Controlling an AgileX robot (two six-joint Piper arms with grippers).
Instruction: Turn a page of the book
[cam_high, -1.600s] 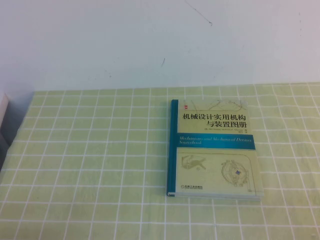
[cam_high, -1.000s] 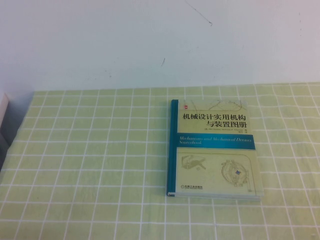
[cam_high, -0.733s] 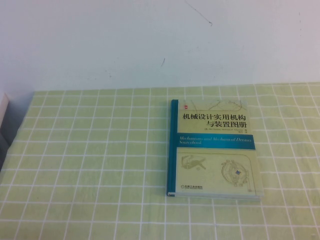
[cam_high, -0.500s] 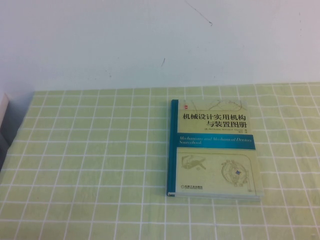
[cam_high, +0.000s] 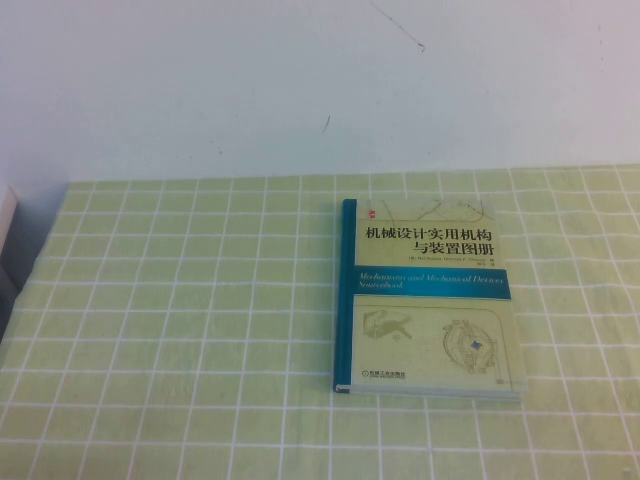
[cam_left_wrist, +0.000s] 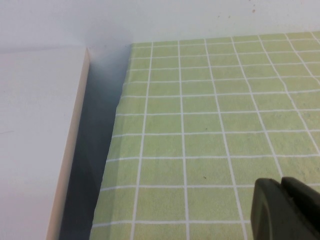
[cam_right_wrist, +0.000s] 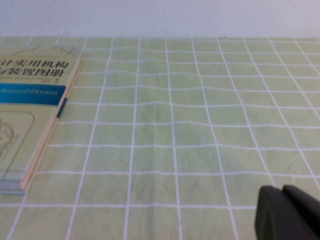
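Note:
The book (cam_high: 430, 298) lies closed and flat on the green checked cloth, right of the middle in the high view, teal spine to the left, pale cover with black Chinese title facing up. Its page is hidden under the closed cover. The right wrist view catches the book's (cam_right_wrist: 27, 112) fore edge side. My right gripper (cam_right_wrist: 285, 192) hovers over bare cloth away from the book, shut and holding nothing. My left gripper (cam_left_wrist: 282, 186) is shut over bare cloth near the table's left edge, also holding nothing. Neither arm appears in the high view.
A white wall (cam_high: 320, 80) backs the table. At the left a white board (cam_left_wrist: 35, 140) stands off the cloth's edge, with a dark gap (cam_left_wrist: 92, 165) between them. The checked cloth (cam_high: 180, 320) covers the table.

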